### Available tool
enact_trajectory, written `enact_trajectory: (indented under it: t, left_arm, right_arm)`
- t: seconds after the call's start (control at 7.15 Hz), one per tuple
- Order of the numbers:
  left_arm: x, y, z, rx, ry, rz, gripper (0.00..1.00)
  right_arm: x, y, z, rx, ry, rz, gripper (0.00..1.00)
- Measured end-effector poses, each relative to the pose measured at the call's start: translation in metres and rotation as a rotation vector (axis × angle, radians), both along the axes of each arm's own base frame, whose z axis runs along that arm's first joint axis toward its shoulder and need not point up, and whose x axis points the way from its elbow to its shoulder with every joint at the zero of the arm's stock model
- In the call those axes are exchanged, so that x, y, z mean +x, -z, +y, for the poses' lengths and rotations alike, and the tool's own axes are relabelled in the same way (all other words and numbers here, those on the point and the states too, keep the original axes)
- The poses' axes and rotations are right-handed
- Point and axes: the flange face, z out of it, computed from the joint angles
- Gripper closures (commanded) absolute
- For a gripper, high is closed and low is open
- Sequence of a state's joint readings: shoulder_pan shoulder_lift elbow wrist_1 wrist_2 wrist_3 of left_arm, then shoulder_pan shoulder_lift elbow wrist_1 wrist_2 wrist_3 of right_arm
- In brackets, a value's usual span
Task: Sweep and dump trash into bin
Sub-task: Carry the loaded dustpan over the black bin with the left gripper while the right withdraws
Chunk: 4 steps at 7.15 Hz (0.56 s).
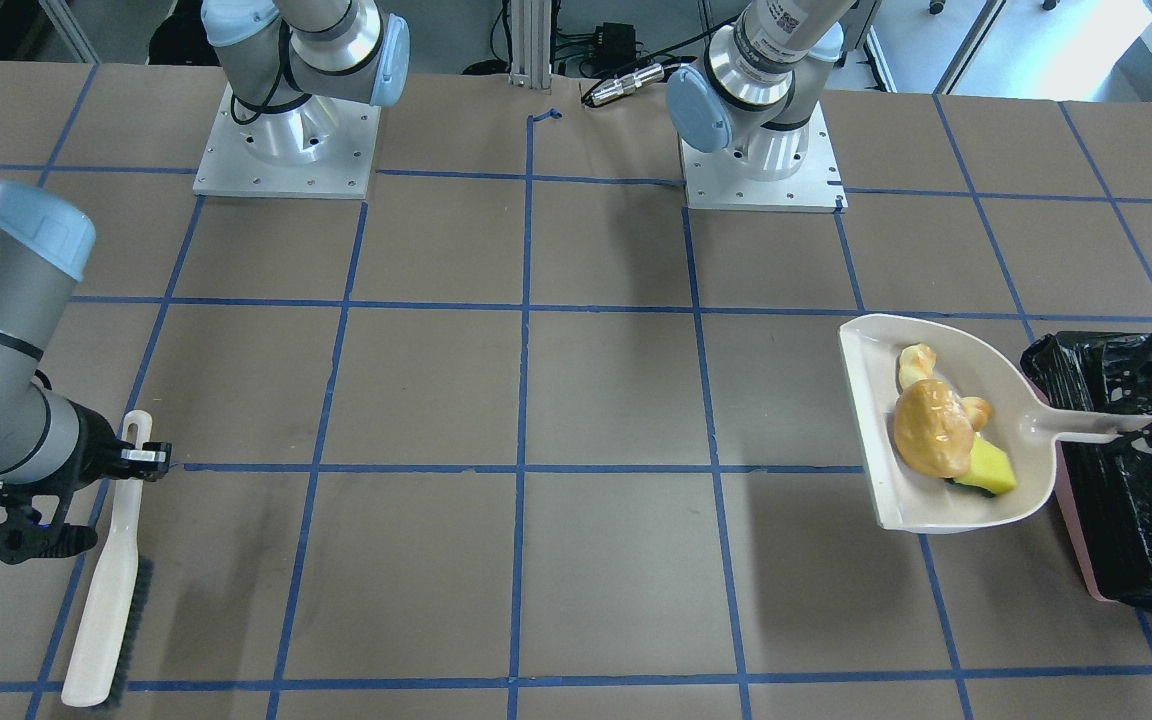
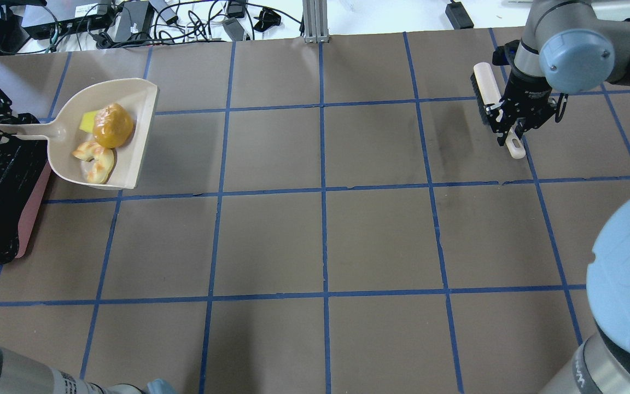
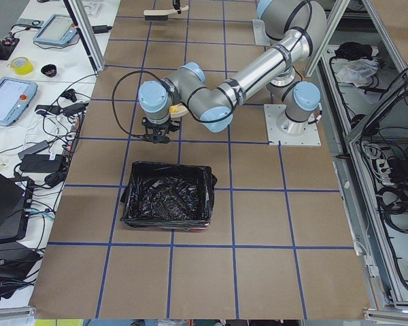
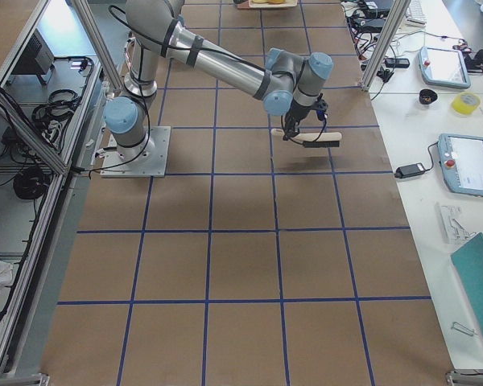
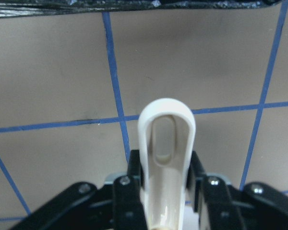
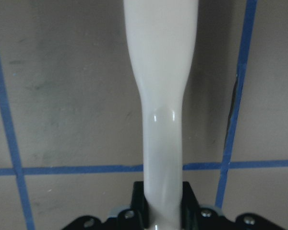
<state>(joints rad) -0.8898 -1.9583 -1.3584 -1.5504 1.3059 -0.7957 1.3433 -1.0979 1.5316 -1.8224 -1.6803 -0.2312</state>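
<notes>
Trash sat in the beige dustpan: the bread roll, the croissant-like pastry and the yellow sponge wedge, all touching one another. The left end effector was clamped on the loop at the pan's handle tip, fingers tight against both sides. The bin stood at the left end of the bench, on the handle side, just beside the pan's back, with the handle reaching over its black liner. The pan's long axis ran along the bench, with the mouth facing the middle, away from the bin. Dumping therefore probably called for lifting the pan over the liner and turning its mouth down. Open bench lay toward the centre. The right end effector, well apart near the right end, gripped the handle of the brush.
</notes>
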Motion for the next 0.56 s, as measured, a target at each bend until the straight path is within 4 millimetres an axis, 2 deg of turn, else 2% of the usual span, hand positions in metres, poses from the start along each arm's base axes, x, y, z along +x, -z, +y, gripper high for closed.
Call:
enact_trajectory:
  t: [0.28, 0.42, 0.56]
  left_arm:
    - [0.064, -0.029, -0.007, 0.017, -0.008, -0.027, 1.0]
    - [0.091, -0.046, -0.014, 0.025, -0.014, -0.049, 1.0]
    - [0.117, -0.053, -0.019, 0.033, -0.026, -0.071, 1.0]
  right_arm:
    - [-0.02, 0.019, -0.006, 0.001, -0.026, 0.001, 1.0]
    - [-0.022, 0.019, -0.005, -0.002, -0.03, 0.007, 1.0]
    - [-0.023, 0.014, -0.001, -0.004, -0.029, 0.016, 1.0]
